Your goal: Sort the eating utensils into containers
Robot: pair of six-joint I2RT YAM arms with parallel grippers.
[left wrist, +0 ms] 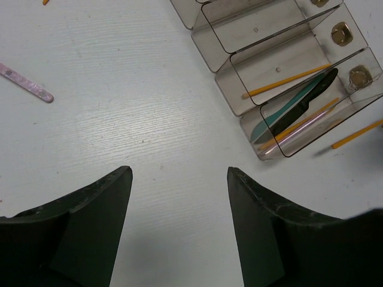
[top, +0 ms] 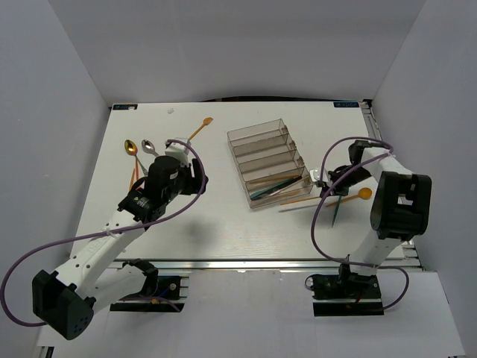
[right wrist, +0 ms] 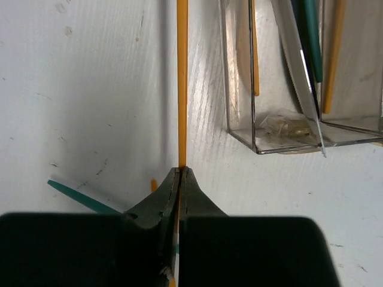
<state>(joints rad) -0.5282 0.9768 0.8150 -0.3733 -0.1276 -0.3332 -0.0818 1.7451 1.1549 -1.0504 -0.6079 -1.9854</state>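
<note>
Four compartments (top: 258, 128); right fingers (right wrist: 160, 206) pinch one orange utensil (right wrist: 182, 89).

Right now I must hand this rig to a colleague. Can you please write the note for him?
Left tool: open, holds nothing.
Right tool: shut on the end of an orange utensil beside the tray.
Done: a few sorted utensils lie in the tray's two nearest compartments.
Left: gold spoon, silver spoon and orange piece on the left side; orange spoon and teal utensil on the right side.
</note>
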